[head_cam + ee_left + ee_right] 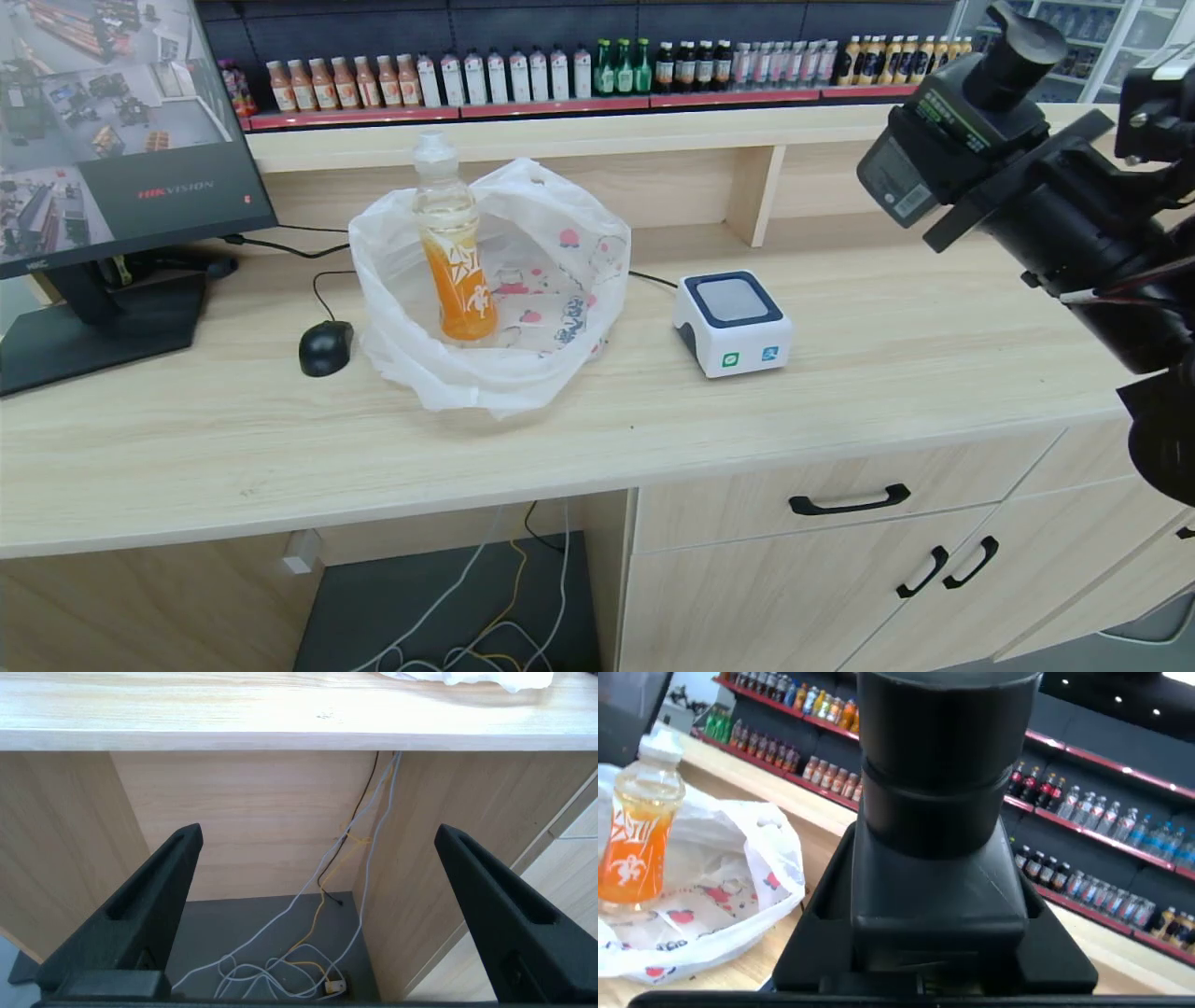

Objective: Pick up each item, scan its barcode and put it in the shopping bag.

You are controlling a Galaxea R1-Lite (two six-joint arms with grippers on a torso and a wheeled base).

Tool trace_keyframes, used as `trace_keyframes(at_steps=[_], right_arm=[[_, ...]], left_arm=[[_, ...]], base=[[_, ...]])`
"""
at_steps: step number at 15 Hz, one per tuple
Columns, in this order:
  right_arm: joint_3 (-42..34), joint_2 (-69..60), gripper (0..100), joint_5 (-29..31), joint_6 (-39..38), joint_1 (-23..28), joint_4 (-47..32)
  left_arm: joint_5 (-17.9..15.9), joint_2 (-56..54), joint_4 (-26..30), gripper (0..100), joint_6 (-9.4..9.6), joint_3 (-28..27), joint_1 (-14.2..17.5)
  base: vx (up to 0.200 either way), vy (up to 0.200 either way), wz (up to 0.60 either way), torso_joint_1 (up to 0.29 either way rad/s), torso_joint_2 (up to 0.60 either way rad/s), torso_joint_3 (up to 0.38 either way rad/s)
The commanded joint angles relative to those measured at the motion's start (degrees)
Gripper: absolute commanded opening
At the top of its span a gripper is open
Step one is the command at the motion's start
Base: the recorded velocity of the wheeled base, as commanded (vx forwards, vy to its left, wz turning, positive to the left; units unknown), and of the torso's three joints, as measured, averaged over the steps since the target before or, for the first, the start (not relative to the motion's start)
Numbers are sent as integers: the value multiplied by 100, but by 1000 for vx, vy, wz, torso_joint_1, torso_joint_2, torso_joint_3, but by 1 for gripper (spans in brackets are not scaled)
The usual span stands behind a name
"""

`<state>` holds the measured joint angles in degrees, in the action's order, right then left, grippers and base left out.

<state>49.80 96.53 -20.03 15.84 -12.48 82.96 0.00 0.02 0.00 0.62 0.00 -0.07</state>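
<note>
Drink bottle (453,252) stands upright inside the shopping bag (579,233) on the worktop (887,327), left of middle. Stiff smooth plastic, probably slippery and sloshing: best gripped round the labelled waist. Left claw (318,833) gapes empty in front of the near edge; right claw (980,149) clamps a dark bottle (934,812)

A mouse (325,347) lies near the monitor (112,140).

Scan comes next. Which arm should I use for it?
Right. The right gripper holds the dark bottle raised above the counter, on the scanner side. The left gripper hangs open and empty in front of the counter's edge.
</note>
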Motion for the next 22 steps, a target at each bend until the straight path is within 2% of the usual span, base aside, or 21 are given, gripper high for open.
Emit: trace_keyframes(at_steps=[1,4,7,9,15,22], right_arm=[[-497,-90,0,395,-353,97,282],[-840,-160,0,799,-608,88,344],[-972,-178,0,1625,-1021,62,370],[-1201,-204,0,1941,-1153,71,405],[-1288,-37,0,2258,-1276,53,529],[-919,297,0,2258,-1452,-26,537]], left_arm=[[0,-2,0,100,8,0,-1],[0,-2,0,100,-1,0,-1],[0,-2,0,100,-9,0,-1],[0,-2,0,100,-18,0,-1],[0,-2,0,100,-27,0,-1],[0,-2,0,100,-27,0,-1]], base=[[0,0,0,0,0,0],[0,0,0,0,0,0],[0,0,0,0,0,0],[0,0,0,0,0,0],[0,0,0,0,0,0],[0,200,0,4,3,4]])
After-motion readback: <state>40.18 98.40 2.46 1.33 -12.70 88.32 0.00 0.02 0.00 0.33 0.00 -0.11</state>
